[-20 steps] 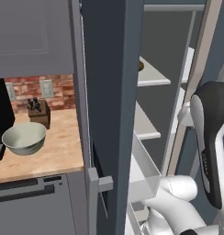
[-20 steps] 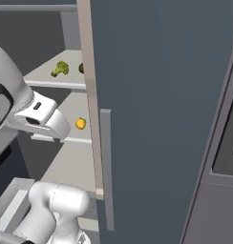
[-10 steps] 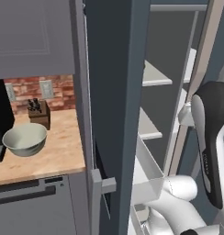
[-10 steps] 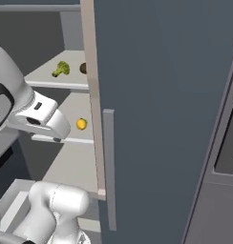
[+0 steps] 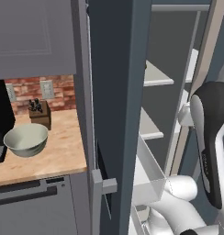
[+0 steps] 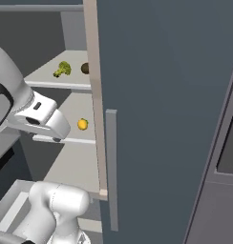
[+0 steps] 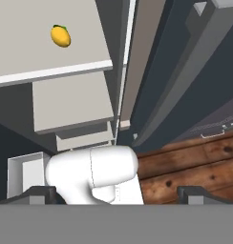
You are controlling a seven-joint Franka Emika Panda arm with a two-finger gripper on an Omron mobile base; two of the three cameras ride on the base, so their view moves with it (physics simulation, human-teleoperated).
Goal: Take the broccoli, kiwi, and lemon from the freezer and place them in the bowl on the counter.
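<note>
Lemon [image 7: 60, 36], small, firm and likely slippery, lies loose on a middle shelf of the freezer [image 6: 75, 125]; broccoli [image 6: 62, 69] and kiwi [image 6: 85, 68] sit above. The gripper [image 7: 116, 191], jaws spread and empty, should pinch across its narrow middle.

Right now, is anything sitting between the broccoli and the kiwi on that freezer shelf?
No. In the right base view the broccoli and the kiwi share the upper shelf, with only bare shelf between them.
</note>
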